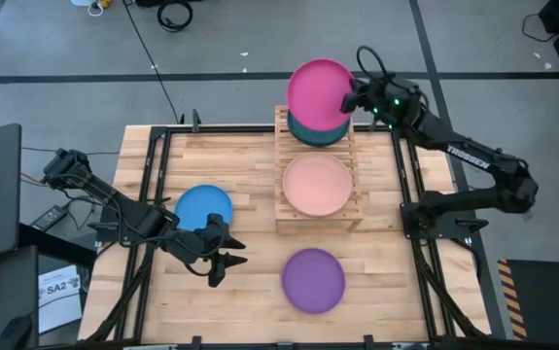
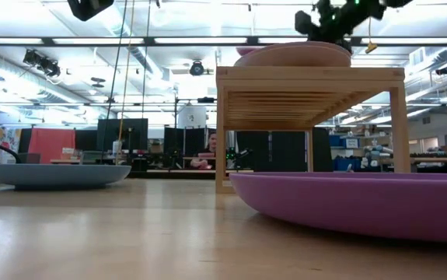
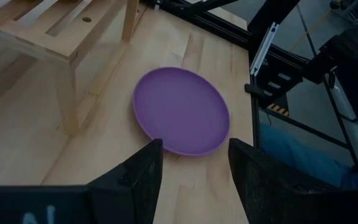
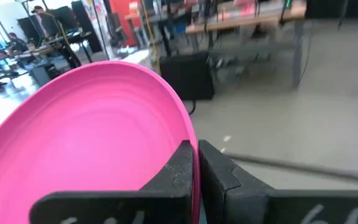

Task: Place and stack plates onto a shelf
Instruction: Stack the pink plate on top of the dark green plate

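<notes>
Purple plate (image 1: 312, 279) sits flat on the table (image 1: 250, 165) at the near edge, with the left gripper (image 1: 223, 254) just beside it, fingers spread and empty, and the blue plate (image 1: 203, 208) behind that arm. Salmon plate (image 1: 317, 185) lies on the near tier of the shelf (image 1: 282, 209). On the far tier, right gripper (image 1: 350, 100) is clamped on the rim of the magenta plate (image 1: 319, 90), held above the teal plate (image 1: 313, 132).

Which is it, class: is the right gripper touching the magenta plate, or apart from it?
Touching. In the right wrist view the right gripper has its fingers closed on the rim of the magenta plate, with no gap showing on either side.
</notes>
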Robot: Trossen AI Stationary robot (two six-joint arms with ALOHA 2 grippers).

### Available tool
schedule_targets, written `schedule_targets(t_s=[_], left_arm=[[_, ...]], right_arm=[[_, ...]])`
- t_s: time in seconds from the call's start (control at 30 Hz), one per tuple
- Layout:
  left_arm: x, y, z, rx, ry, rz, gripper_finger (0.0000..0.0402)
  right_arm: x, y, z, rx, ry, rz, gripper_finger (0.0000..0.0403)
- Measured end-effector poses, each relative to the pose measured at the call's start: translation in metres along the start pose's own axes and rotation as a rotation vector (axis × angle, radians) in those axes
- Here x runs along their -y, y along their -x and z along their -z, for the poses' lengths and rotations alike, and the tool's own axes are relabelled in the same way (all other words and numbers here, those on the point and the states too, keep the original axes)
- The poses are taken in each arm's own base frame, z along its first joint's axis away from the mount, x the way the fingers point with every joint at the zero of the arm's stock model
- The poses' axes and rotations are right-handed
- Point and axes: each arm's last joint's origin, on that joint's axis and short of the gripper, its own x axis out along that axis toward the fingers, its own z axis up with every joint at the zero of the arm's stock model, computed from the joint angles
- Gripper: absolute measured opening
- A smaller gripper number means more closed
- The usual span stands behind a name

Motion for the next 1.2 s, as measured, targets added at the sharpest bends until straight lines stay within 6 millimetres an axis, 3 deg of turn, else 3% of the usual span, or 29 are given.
schedule_targets(t_s=[0.27, 0.53, 0.93, 1.2], left_arm=[[0.0, 0.0, 0.0, 0.0, 0.0, 0.0, 0.0188], [0.0, 0.0, 0.0, 0.0, 0.0, 0.0, 0.0188], [0.0, 0.0, 0.0, 0.0, 0.0, 0.0, 0.0188], [0.0, 0.0, 0.0, 0.0, -0.001, 0.0, 0.0188]], right_arm=[[0.025, -0.029, 0.015, -0.171, -0.123, -0.054, 0.0015], [0.03, -0.047, 0.031, -0.257, -0.134, -0.042, 0.0015], [0.036, -0.049, 0.039, -0.331, -0.106, -0.002, 0.0017], [0.036, -0.049, 0.039, -0.326, -0.107, -0.001, 0.0043]])
